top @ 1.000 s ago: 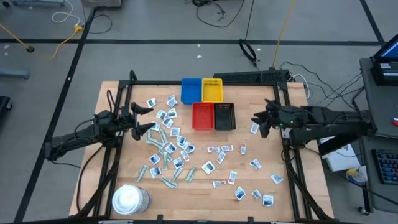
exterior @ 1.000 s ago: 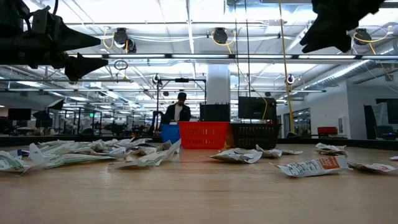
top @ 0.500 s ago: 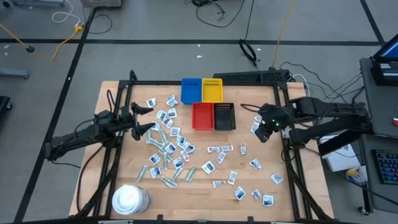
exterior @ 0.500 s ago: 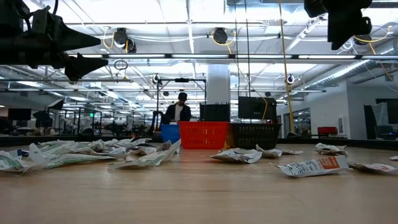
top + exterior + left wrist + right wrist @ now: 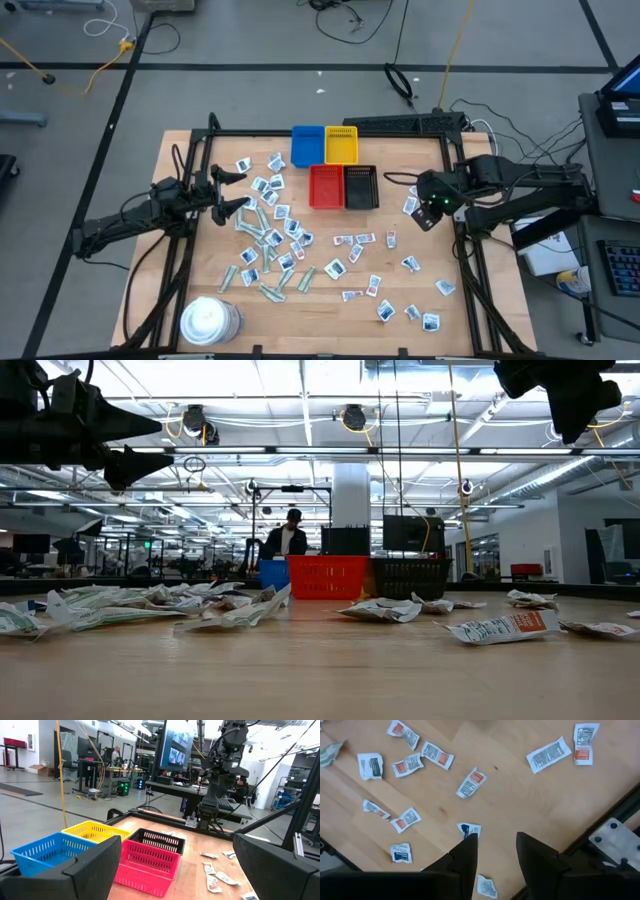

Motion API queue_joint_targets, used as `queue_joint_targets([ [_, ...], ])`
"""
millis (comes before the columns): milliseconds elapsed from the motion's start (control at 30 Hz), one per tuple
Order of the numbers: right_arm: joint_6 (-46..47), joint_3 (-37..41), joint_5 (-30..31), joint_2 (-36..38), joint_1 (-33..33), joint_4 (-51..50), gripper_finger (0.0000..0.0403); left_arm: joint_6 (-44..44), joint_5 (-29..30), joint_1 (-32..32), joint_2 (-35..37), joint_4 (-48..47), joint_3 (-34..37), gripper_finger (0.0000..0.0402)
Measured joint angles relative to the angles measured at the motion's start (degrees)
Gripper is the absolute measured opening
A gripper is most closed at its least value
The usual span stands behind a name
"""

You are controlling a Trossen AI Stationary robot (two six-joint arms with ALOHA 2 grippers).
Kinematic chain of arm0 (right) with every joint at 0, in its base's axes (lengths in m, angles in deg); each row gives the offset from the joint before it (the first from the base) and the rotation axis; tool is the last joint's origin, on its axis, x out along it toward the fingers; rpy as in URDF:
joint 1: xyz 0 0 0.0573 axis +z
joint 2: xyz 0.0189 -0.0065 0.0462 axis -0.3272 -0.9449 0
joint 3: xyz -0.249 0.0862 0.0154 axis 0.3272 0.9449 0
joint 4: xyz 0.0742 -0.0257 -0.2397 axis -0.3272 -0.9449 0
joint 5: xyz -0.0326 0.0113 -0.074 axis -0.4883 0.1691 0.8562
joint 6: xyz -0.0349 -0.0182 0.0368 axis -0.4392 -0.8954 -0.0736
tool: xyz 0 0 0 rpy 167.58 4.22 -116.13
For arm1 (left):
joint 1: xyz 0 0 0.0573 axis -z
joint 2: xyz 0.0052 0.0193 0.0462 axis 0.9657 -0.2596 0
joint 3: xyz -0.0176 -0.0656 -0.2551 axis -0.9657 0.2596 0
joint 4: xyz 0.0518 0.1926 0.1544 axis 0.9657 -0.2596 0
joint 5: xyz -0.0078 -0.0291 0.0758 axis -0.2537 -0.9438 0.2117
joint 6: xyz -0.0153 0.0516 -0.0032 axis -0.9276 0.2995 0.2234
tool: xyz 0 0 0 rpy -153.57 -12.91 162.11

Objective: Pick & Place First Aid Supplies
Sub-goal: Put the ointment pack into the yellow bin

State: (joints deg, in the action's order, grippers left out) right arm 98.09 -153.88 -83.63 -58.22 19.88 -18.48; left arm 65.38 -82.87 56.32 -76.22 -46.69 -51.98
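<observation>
You're in the approach: your right gripper [image 5: 428,213] has swung from a slant to pointing down over the tabletop [image 5: 400,290] near its right edge, parted and apparently empty. First aid supplies [image 5: 409,206] lie scattered below. Next, pick one packet and descend. Your left gripper [image 5: 238,190] waits fully spread.

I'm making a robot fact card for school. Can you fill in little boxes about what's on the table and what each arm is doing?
Table: wooden top
Packets: many small wrapped packets scattered loose
Trays: blue tray, yellow tray, red tray, black tray, grouped at the far middle
Tub: white tub, near left corner
Left gripper: jaws open, empty, above the left packets
Right gripper: jaws partly apart, empty, raised over the right-side packets
</observation>
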Motion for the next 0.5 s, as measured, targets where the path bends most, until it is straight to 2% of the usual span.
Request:
queue_joint_targets([
  [100,-0.8,0.0,0.0,0.0,0.0,0.0,0.0130,0.0,0.0,0.0,0.0,0.0,0.0,0.0390],
  [200,-5.3,0.0,0.2,0.0,-1.2,0.0,0.0130,0.0,0.0,0.0,0.0,0.0,0.0,0.0390],
  [500,-17.1,0.0,0.4,-0.2,-12.5,0.0,0.0130,0.0,0.0,0.0,0.0,0.0,0.0,0.0390],
])
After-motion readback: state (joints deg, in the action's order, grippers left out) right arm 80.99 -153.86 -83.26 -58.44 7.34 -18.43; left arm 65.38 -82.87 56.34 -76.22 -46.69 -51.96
